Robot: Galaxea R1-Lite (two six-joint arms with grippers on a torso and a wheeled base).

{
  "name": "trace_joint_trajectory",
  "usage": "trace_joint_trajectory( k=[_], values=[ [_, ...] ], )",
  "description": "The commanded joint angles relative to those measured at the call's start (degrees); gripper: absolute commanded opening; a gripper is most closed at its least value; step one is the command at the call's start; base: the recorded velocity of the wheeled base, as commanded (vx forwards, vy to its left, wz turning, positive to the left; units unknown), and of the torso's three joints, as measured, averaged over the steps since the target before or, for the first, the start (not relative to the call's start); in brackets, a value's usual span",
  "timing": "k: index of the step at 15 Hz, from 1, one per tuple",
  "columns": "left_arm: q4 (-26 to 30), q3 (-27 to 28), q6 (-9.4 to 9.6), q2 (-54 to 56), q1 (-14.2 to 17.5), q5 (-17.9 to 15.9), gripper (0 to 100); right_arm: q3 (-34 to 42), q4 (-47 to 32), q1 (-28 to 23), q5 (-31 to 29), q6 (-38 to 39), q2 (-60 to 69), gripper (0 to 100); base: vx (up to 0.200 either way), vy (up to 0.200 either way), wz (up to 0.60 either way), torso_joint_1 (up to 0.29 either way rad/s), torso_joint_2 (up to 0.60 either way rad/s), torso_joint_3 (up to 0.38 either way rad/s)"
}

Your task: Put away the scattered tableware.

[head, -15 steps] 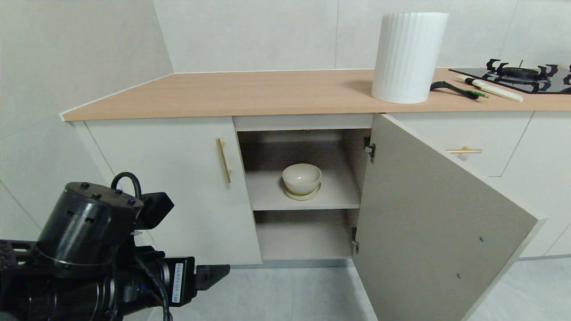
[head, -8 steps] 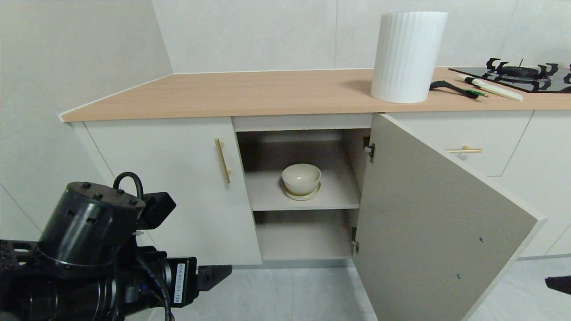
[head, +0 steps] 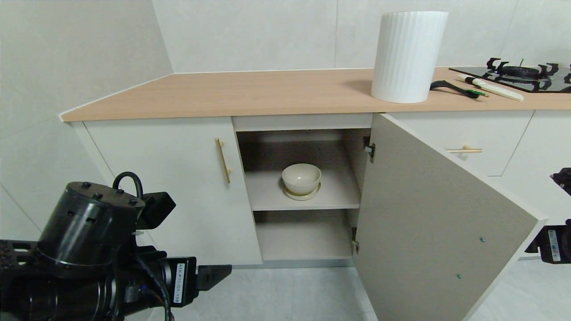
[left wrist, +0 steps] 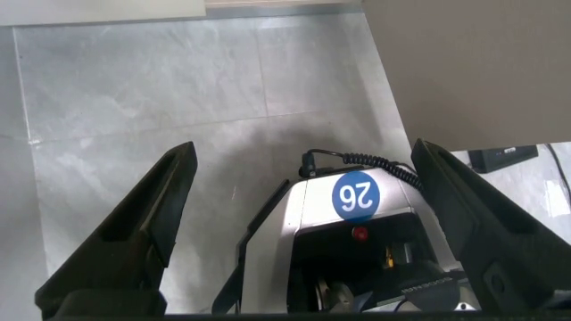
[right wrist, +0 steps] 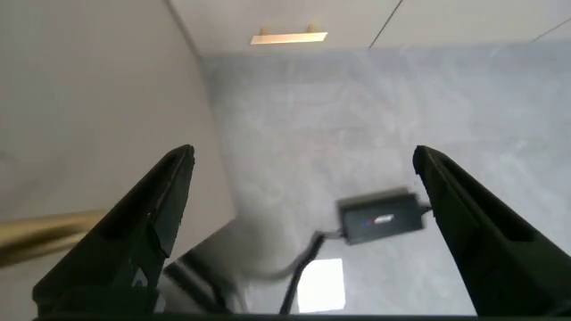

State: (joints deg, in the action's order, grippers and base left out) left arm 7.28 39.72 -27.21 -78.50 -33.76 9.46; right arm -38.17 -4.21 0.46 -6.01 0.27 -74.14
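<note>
Seeing bowl (head: 301,177) on a saucer (head: 303,195), upper shelf (head: 332,196) inside the cabinet (head: 169,187): stowed already, by the look of it. Reading left end effector (left wrist: 303,152) as spread wide, gripping nothing, low in front of the cabinet's closed half. Same for right end effector (right wrist: 303,156): spread wide, nothing held, just outside the cabinet's open door (head: 437,218), near a brass handle (right wrist: 45,236). Probably closing the door next.

Risks: missing the handle from this angle; shoving the door too hard and rattling the bowl off the saucer; clipping the door edge with an arm.

Wood-look surface (head: 250,93) on top of the cabinet, carrying a ribbed white container (head: 408,55), a black utensil (head: 448,87) and a white-handled utensil (head: 495,90), possibly still to stow, with a hob (head: 522,73) farther along. Pale tiled walls (head: 245,35) behind the cabinet, grey floor (head: 303,290) in front.
</note>
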Motion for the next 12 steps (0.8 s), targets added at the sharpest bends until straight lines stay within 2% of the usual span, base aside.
trace_joint_trajectory(
  k=[1, 4, 8, 12],
  values=[
    [0.02, 0.01, -0.04, -0.08, 0.01, 0.03, 100, 1.17, 0.43, -0.02, 0.56, 0.35, -2.76, 100, 0.0, 0.0, 0.0, 0.0, 0.0, 0.0],
    [0.02, 0.01, -0.04, -0.25, 0.01, 0.03, 100, 0.9, 2.1, 0.06, 1.35, 2.98, -4.26, 100, -0.2, 0.0, 0.0, 0.01, 0.01, 0.001],
    [0.02, 0.01, -0.04, -0.08, 0.01, 0.03, 100, 1.52, 7.55, 0.24, 1.35, 5.8, -7.24, 100, 0.0, 0.0, 0.0, 0.0, 0.0, 0.0],
    [0.02, 0.01, -0.04, 0.01, 0.01, 0.03, 100, 1.43, 9.48, 0.24, 1.35, 7.55, -8.91, 100, 0.0, 0.0, 0.0, 0.0, 0.0, 0.0]
  ],
)
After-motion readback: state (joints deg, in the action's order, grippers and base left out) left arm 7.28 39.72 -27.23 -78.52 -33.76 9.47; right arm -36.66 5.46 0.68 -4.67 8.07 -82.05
